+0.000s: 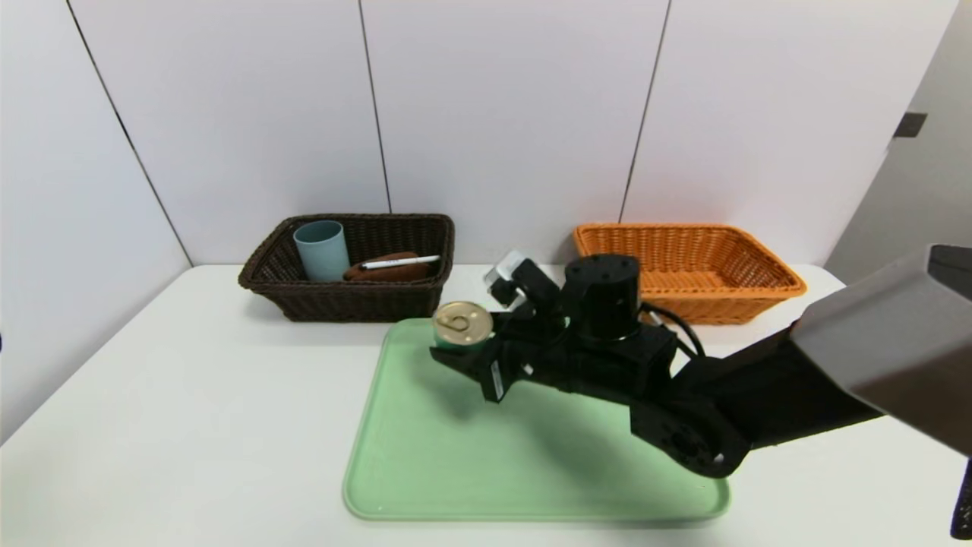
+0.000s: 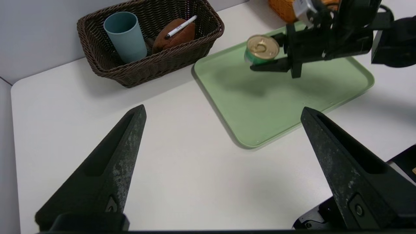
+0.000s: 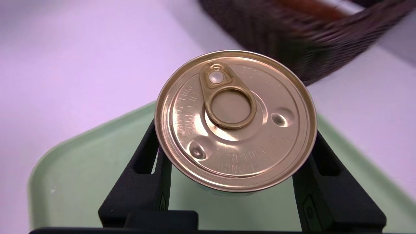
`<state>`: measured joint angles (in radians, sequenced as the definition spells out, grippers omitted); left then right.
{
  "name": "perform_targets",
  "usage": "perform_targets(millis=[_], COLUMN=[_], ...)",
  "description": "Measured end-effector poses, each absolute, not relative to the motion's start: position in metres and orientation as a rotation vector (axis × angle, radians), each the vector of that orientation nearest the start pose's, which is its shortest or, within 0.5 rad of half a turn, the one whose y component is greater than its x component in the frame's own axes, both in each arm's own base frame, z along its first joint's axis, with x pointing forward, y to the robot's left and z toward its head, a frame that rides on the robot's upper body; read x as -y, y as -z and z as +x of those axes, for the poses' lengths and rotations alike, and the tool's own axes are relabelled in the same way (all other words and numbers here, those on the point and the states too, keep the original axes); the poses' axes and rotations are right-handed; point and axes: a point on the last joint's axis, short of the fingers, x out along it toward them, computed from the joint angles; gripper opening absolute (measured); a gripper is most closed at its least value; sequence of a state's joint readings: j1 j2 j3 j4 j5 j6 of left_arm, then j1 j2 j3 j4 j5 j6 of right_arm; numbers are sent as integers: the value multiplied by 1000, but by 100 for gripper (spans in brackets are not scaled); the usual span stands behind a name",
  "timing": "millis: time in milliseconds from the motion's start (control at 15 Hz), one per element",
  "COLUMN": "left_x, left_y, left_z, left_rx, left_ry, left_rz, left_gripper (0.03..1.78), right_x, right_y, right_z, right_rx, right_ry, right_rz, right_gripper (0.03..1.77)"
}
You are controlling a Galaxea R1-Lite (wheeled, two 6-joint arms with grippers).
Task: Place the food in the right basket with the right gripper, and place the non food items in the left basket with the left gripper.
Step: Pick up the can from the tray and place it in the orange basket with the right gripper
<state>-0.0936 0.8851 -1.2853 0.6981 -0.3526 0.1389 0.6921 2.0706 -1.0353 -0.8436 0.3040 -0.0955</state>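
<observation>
The food, a short tin can with a gold pull-ring lid, hangs above the far left corner of the green tray. My right gripper is shut on its sides, one finger on each flank. The dark brown left basket at the back left holds the blue-grey cup, the brown cloth and the white pen. The orange right basket stands at the back right. My left gripper hovers open over bare table near the tray's front left corner.
The white table ends at a white panelled wall behind both baskets. The right arm reaches in from the right across the tray's back half. The green tray lies between the two arms.
</observation>
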Motion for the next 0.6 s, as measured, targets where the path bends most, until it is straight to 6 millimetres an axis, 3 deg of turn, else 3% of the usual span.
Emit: perform_targets(millis=[333, 600], left_x=[12, 13], left_y=[-341, -342], left_z=[41, 47], left_rx=[-270, -265], left_ry=[475, 476], left_rz=[97, 98], left_gripper=[169, 169], right_x=[-211, -163], right_y=[-180, -200], right_z=[329, 345], right_rx=[-90, -95], right_ry=[-854, -724], right_rz=[-108, -105], right_gripper=[100, 100])
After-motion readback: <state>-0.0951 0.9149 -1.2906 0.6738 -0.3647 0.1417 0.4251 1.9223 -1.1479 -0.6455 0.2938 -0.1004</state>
